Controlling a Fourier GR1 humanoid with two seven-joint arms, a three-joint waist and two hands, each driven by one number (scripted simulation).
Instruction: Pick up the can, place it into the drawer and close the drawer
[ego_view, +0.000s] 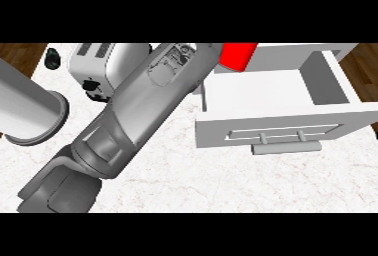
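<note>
The red can (240, 56) shows at the top of the head view, over the back left corner of the open white drawer (325, 82). My left forearm crosses the view from the lower left up to the can. My left hand (190, 54) meets the can's left side, and most of the hand is hidden behind the wrist and cut off by the view's top. The can's upper part is cut off by the view's top, so I cannot tell whether it is held or standing. The drawer's inside shows nothing else. A pale grey cylinder with a dark rim stands at the left edge.
A white toaster (100, 60) with a black knob stands at the back left, partly under my left forearm. A small black object (53, 58) lies left of it. The drawer's front, with its handle (267, 135), juts out over the white marble counter (221, 180).
</note>
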